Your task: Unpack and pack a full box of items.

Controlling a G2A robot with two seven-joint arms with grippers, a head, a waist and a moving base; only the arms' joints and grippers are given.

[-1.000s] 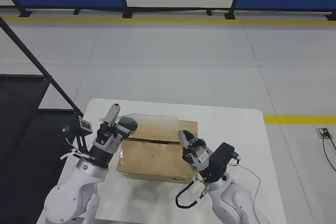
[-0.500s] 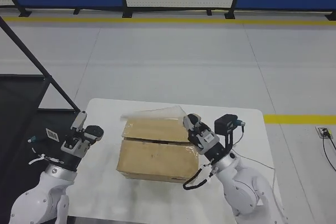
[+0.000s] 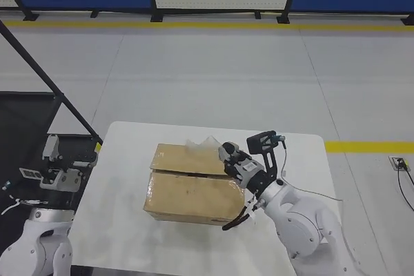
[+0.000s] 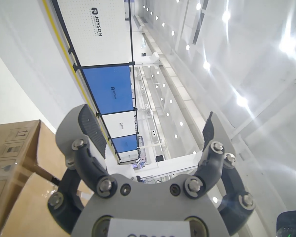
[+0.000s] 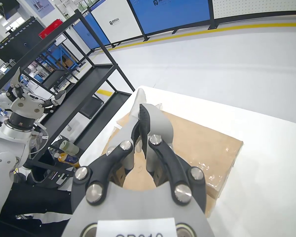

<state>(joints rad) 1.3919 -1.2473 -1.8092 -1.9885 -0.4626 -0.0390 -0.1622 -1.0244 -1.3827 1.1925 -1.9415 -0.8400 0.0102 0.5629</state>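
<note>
Box (image 3: 193,196) under right jaws, clenched on film (image 5: 138,94) (left jaws released, off-table).

Box (image 3: 192,196) on table (image 3: 124,186), right gripper (image 3: 225,150) (film (image 3: 201,144) pinched)

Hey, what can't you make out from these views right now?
- What the box holds: top view, its closed flaps cover it.
- Where the clear film ends on the box: right wrist view, the right end effector, shut on the film, blocks it; top view, too small.
- Most of the box in the left wrist view: cut off by the edge beside the open left end effector.
</note>
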